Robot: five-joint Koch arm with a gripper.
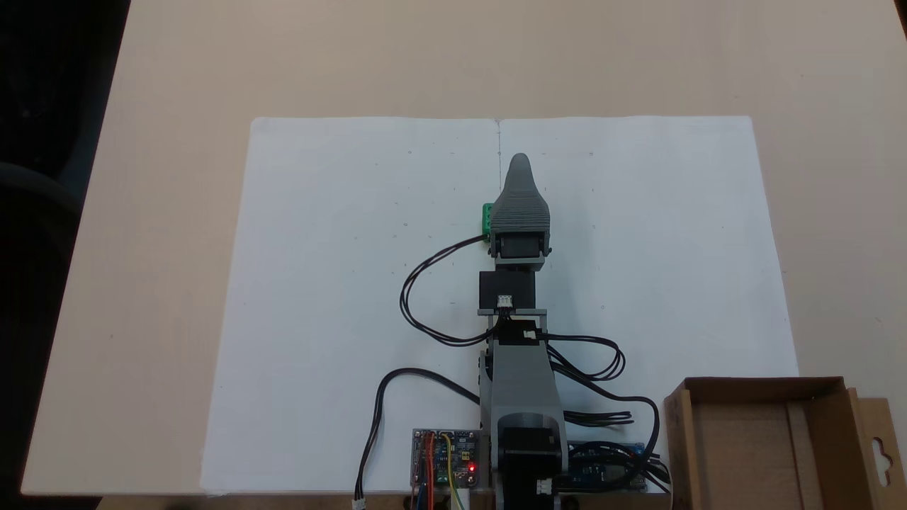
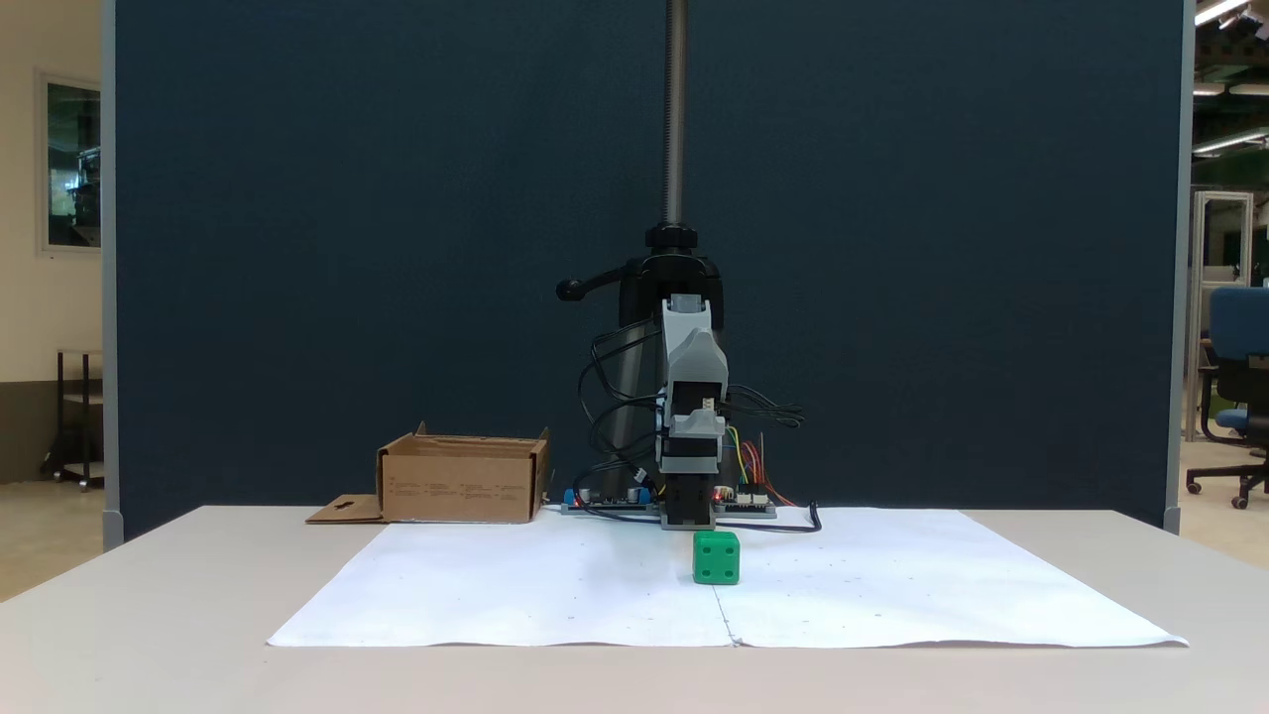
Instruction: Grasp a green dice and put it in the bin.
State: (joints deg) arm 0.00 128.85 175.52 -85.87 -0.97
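Pincer above the paper, dice at its side

In the top-down fixed view the pincer [image 1: 519, 166] points to 12 o'clock over the white paper [image 1: 340, 283], one jaw hiding the other, so whether it is open or closed cannot be told. The dice [image 1: 487, 218] sits on the paper at its 7 o'clock, partly under the arm; in the front fixed view the dice [image 2: 716, 557] stands free. The bin [image 1: 744, 439] lies at 5 o'clock on the tabletop [image 1: 177, 106].

Grey arm stretched straight out from its base, wrist tipped slightly upward, claw [image 1: 519, 166] low, jaws' gap hidden
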